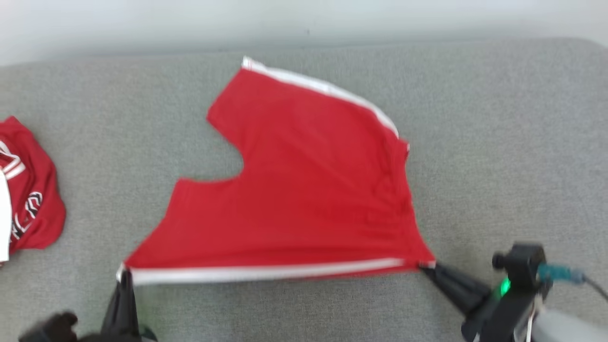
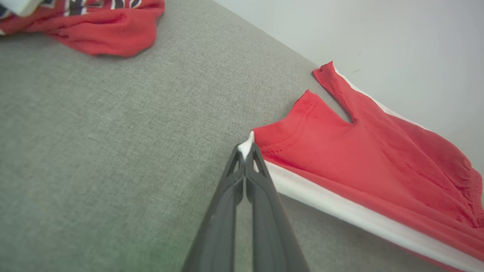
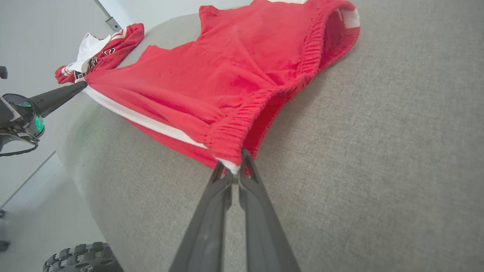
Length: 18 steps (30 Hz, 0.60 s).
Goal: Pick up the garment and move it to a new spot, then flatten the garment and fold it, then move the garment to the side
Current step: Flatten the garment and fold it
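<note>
The garment is a pair of red shorts with white side stripes, spread on the grey cushioned surface. My left gripper is shut on the near leg hem corner at the white stripe, seen close in the left wrist view. My right gripper is shut on the near waistband corner, its tips pinching the elastic edge. The near stripe edge is stretched taut between the two grippers. The garment lies mostly flat; the garment shows its waistband gaping open.
A second red garment with white and dark lettering lies crumpled at the left edge of the surface, also seen as the crumpled garment. A pale wall runs behind. A wheel and floor show below the surface's near edge.
</note>
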### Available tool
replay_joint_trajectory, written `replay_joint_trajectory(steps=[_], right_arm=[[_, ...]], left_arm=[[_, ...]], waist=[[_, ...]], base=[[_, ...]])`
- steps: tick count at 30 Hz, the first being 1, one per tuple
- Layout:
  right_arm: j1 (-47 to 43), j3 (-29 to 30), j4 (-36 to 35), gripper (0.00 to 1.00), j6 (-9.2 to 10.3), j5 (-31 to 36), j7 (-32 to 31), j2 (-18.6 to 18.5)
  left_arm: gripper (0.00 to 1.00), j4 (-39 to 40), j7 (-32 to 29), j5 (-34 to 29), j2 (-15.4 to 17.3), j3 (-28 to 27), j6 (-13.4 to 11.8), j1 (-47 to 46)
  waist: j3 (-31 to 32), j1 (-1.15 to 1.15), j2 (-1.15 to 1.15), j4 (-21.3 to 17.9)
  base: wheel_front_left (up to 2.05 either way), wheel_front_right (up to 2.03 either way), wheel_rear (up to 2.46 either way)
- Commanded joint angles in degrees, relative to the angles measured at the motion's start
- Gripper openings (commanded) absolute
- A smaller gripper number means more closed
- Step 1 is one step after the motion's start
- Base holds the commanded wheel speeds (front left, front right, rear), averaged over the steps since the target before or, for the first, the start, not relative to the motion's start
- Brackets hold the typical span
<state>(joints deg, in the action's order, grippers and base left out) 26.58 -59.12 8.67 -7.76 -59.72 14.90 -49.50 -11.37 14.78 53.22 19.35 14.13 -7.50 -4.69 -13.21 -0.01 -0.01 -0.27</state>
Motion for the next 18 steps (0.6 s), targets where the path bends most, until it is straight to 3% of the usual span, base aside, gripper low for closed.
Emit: replay_joint_trajectory(steps=[1, 10, 18], right_arm=[[-3.0, 1.5, 0.9, 0.0, 0.56, 0.3, 0.4, -1.3], [-18.6, 9.8, -3.5, 0.0, 0.61, 1.4, 0.4, 0.6], [-19.7, 13.7, -8.2, 0.0, 0.46, 4.0, -1.2, 3.3]], left_arm=[[0.0, -1.2, 0.6, -0.4, 0.6, -2.5, -0.4, 2.4], [0.0, -0.4, 0.7, -3.5, -1.4, -3.5, 0.9, 7.4], [0.0, 2.5, -1.2, -6.6, 1.3, -2.4, 1.6, 2.9]], waist=[[2.1, 0.01, 0.01, 0.1], [4.3, 0.01, 0.01, 1.1], [3.3, 0.01, 0.01, -0.7]], base=[[0.0, 0.0, 0.0], [0.0, 0.0, 0.0], [0.0, 0.0, 0.0]])
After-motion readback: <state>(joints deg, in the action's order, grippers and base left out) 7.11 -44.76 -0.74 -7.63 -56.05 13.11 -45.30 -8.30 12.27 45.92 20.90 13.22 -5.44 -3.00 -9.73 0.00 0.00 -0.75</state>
